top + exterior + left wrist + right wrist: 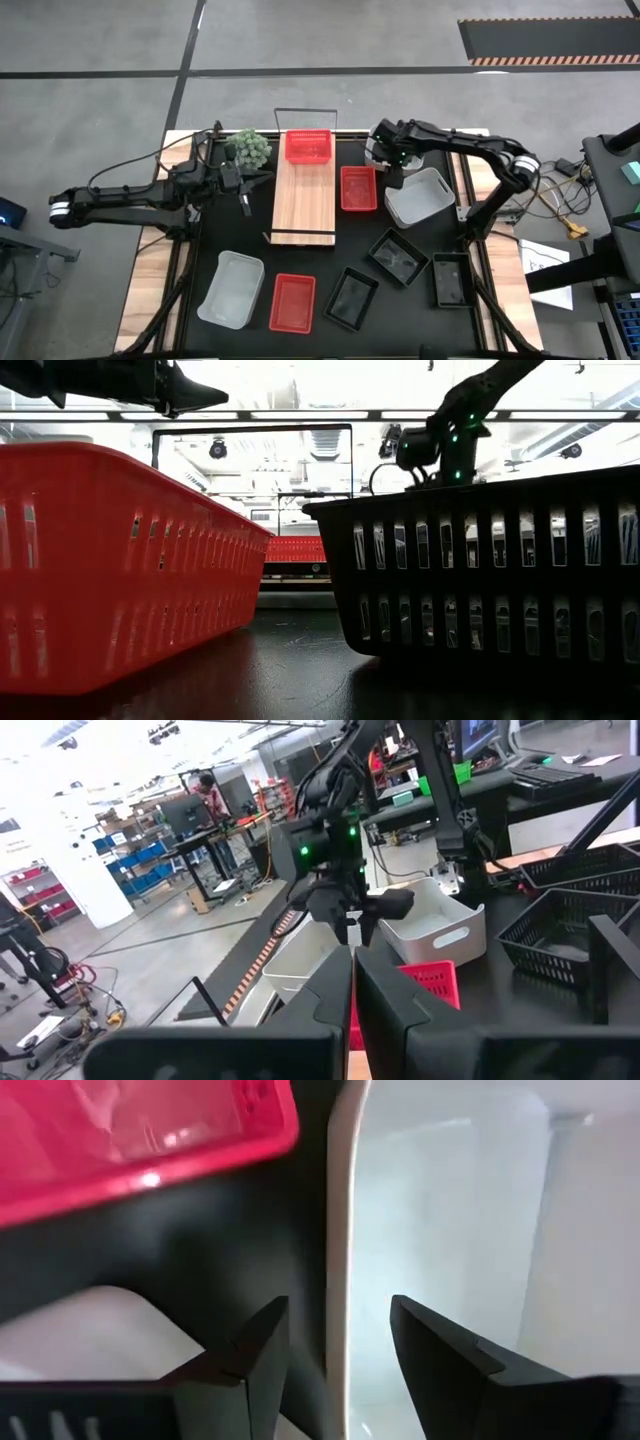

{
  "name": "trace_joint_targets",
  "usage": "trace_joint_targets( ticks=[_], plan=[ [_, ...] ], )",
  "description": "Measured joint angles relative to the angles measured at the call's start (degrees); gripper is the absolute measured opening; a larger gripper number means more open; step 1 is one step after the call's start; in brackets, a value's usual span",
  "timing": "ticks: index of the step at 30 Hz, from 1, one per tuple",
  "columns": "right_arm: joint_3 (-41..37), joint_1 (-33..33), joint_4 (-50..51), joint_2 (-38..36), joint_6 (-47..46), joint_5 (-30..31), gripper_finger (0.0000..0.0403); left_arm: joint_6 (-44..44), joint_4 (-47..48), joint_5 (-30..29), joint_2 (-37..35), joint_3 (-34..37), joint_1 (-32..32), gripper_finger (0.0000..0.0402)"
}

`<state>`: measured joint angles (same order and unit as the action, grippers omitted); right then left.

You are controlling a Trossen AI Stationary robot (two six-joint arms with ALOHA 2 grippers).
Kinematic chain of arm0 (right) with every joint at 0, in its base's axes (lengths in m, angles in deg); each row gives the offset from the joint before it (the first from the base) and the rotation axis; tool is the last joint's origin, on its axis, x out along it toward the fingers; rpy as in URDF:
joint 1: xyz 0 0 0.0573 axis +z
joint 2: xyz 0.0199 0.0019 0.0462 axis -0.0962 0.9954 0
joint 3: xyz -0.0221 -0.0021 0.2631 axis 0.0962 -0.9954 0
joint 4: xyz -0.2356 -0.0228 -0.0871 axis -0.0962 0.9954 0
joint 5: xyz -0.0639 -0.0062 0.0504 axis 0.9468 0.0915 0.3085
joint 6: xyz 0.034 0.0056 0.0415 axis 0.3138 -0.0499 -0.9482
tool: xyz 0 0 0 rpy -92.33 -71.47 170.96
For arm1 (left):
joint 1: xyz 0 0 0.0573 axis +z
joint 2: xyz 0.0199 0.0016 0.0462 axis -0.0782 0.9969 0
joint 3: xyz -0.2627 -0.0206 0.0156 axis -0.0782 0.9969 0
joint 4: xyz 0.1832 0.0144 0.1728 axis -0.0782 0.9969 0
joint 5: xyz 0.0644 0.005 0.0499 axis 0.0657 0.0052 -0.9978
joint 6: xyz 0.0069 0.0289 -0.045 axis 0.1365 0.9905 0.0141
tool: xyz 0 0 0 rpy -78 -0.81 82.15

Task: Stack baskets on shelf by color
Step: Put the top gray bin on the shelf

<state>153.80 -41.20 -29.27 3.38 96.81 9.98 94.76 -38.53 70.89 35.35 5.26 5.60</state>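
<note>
My right gripper [396,178] hangs open over a white basket [420,197] right of the shelf. In the right wrist view its fingers [262,1348] stand on either side of the basket's long rim [336,1230], one inside and one outside, with a gap on each side. The shelf [305,205] is a light-wood board that carries one red basket [308,146] at its far end. A second red basket [358,188] lies on the table between the shelf and the white one. My left gripper [244,192] is shut and held off the table, left of the shelf.
A green ball-shaped plant [248,148] stands by the shelf's far left corner. Near the table's front lie a white basket [232,288], a red basket [293,302] and three black baskets [352,297] [398,255] [450,278]. Another white shape [90,1325] lies beside my right gripper.
</note>
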Motion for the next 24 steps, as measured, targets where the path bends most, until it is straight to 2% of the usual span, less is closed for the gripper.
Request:
trace_joint_targets(
  ticks=[5,9,17,24],
  plan=[
    [0.00,-0.24,-0.18,2.71,0.25,0.19,0.0158,0.03,0.19,-0.10,-0.01,0.00,0.00,0.0000],
    [-0.02,-0.47,-0.22,4.83,0.25,0.34,0.0135,1.36,0.14,-0.16,0.19,-0.02,0.00,0.0000],
    [-0.04,-0.48,0.90,4.78,0.06,0.77,0.0018,1.43,0.02,-0.16,0.45,-0.02,0.00,0.0000],
    [2.58,0.12,8.37,-1.44,-2.71,7.80,0.0009,1.43,0.09,-0.16,0.60,-0.02,0.00,0.0000]
  ],
)
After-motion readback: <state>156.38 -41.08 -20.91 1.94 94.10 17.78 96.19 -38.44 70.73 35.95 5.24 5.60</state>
